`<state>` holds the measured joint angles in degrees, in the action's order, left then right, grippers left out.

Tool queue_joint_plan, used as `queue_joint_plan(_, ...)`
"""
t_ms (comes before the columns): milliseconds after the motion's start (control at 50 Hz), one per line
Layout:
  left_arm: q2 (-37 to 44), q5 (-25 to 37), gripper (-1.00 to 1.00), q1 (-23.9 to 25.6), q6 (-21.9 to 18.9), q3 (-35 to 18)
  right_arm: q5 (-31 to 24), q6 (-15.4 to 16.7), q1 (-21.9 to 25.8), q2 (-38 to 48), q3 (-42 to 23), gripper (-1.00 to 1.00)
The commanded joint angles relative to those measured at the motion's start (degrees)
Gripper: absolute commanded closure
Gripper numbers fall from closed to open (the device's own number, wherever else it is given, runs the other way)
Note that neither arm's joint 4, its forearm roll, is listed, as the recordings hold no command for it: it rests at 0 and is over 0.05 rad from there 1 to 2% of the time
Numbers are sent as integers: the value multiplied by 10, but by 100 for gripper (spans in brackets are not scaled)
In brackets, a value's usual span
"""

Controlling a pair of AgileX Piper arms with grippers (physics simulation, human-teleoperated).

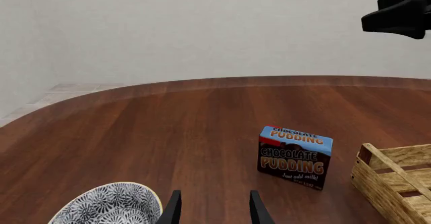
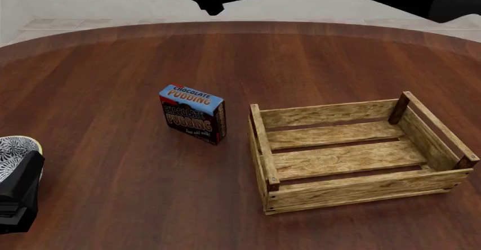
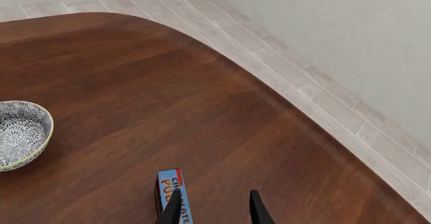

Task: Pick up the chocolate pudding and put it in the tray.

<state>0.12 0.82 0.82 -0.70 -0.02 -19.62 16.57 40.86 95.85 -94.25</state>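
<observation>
Item: pudding (image 2: 192,114), a small carton standing upright near the worktop (image 2: 112,165) centre, just beside the tray (image 2: 353,196) and apart from it. Legible: "CHOCOLATE PUDDING" in orange on the dark front, repeated on the blue top; smaller script below, "Just add milk!"

Handling, as you may judge: light, stiff card with smooth faces, likely to crush or tip under a hard pinch. Take it across the narrow thickness, front and back faces, from above.

Right pincer (image 3: 214,210): open, empty, above the carton's far side. Left pincer (image 1: 214,210): open, empty, near the worktop's left edge, beside the bowl (image 1: 111,204).

Tray: holds nothing.
</observation>
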Motion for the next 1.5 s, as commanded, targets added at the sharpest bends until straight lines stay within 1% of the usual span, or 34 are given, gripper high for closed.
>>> queue_joint_plan(20,0,-2,-100,1,-2,0,-20,6,19,22,-33,-100)
queue_joint_plan(300,-1,-5,-100,2,-4,0,-30,1,36,41,-56,-100)
queue_joint_plan(760,-1,-7,-100,0,-7,0,-17,-5,59,72,-36,-100)
queue_joint_plan(920,-1,-6,-100,0,-8,0,-21,-6,61,78,-35,-100)
queue_joint_plan(1160,-1,-6,-100,1,-8,0,-23,3,51,88,-31,-100)
queue_joint_plan(1500,-1,-6,-100,1,-9,0,-13,-1,41,99,-19,-100)
